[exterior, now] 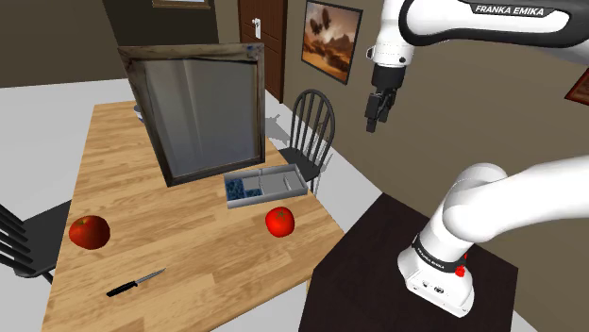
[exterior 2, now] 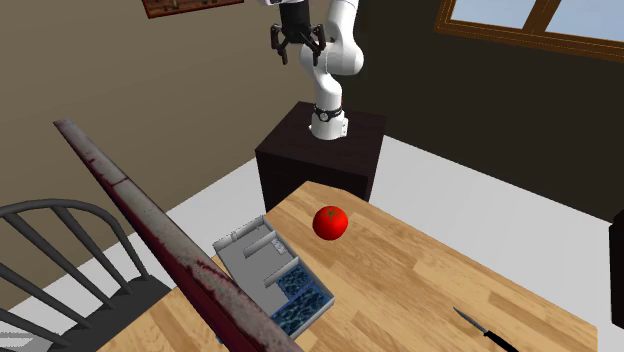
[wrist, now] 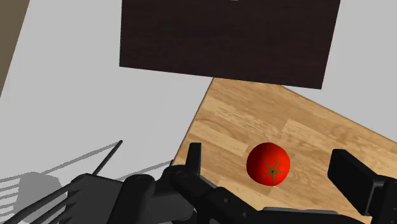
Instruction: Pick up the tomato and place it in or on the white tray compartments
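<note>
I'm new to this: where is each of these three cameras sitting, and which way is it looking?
Shoulder view: beside the stand, looking down over the table; the arm and gripper show.
Second exterior view: across the table, facing the arm on its stand.
Wrist view: on the hand, looking down past both fingers at the tomato.
All three share the tomato.
</note>
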Motion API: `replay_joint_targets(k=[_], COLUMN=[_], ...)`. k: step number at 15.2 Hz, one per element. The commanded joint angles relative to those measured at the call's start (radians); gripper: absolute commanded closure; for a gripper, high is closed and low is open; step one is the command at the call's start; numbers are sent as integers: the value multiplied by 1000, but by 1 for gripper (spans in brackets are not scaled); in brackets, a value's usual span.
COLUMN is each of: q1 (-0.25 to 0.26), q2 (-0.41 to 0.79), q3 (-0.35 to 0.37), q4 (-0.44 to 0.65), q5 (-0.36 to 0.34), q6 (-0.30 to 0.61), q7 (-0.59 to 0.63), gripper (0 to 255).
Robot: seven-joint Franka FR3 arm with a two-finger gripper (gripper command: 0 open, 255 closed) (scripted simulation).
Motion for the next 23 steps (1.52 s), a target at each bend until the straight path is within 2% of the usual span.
replay_joint_targets(k=[1,7,13,18,23], q1=[0,70,145,215,286], q2=[0,102,258,420,597], q3=[0,-44,-81,-105,-114], q4=[0,-110,-168,-178,-157], q5=[0,-15,-8,23,87], q6=[0,242,486,681,855], q7=[0,-202,-406,-583,-776], gripper=[0,0,0,0,0])
